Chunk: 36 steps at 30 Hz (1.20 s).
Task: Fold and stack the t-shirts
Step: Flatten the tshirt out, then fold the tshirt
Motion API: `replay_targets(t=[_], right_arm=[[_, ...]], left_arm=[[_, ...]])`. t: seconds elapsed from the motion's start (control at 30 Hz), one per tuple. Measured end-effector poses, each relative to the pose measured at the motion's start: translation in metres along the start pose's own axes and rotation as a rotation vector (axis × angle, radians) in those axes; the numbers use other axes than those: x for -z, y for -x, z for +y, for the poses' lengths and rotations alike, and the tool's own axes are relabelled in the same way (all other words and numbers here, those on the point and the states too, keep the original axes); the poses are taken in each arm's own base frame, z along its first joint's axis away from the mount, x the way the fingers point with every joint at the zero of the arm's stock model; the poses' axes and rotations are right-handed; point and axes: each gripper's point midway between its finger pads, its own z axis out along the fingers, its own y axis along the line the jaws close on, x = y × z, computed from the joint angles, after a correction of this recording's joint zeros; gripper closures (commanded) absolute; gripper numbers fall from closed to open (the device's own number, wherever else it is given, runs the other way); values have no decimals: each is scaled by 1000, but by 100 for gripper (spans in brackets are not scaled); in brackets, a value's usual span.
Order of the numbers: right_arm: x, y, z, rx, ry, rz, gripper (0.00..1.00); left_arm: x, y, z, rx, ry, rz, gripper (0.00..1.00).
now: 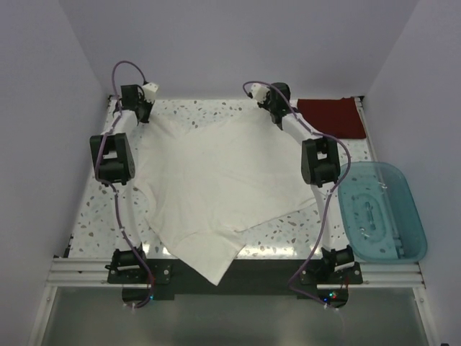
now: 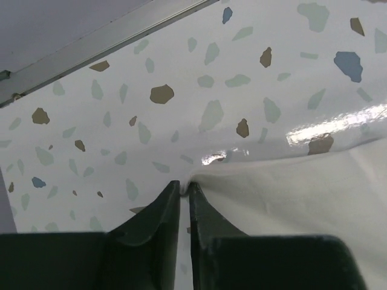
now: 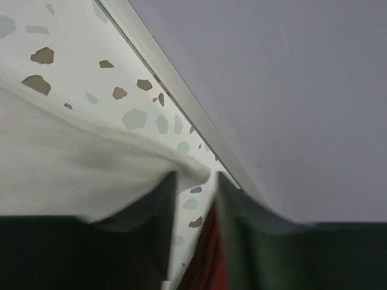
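A large white t-shirt lies spread over the table, one corner hanging over the near edge. My left gripper is at its far left corner. In the left wrist view the jaws are slightly open, at the white cloth's edge. My right gripper is at the far right corner. In the right wrist view it is open, and the white cloth drapes over its left finger. A dark red folded t-shirt lies at the far right and shows between the right fingers.
A translucent teal bin sits off the table's right side. The terrazzo table has a metal rail along the far edge. Walls close in at the back and both sides.
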Motion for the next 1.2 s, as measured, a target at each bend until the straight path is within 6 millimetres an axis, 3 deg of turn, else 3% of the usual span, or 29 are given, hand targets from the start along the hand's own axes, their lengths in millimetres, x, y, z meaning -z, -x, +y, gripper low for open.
replay_targets(t=[0.03,0.07,0.27,0.37,0.57,0.67,0.73,0.87,0.93,1.03,1.2], right_arm=[[-3,-1,-2,3,-16,9,31],[-6,-2,-3,3,-32,18,22],[0,-1,-20,-19,-80,60,14],[22,-3,-22,-28,-29,96,8],[107,11,-37,-61,144,127,7],[146,16,-37,-70,237,134,8],[167,11,-26,-69,319,161,11],[199,-25,26,-56,531,288,15],[216,-54,61,-41,654,388,16],[241,-92,105,-22,800,515,20],[272,-137,149,4,937,659,27]], left_arm=[[-1,0,2,2,12,1,49],[-2,2,5,10,23,1,43],[16,45,25,29,69,-73,38],[54,55,17,34,16,-65,38],[157,51,-17,48,-117,-23,41],[190,26,-41,59,-197,35,43],[201,-6,-63,75,-266,115,46],[212,-86,-110,115,-400,326,47],[222,-125,-130,136,-454,436,47],[235,-156,-145,150,-480,531,47],[235,-173,-140,144,-439,583,48]])
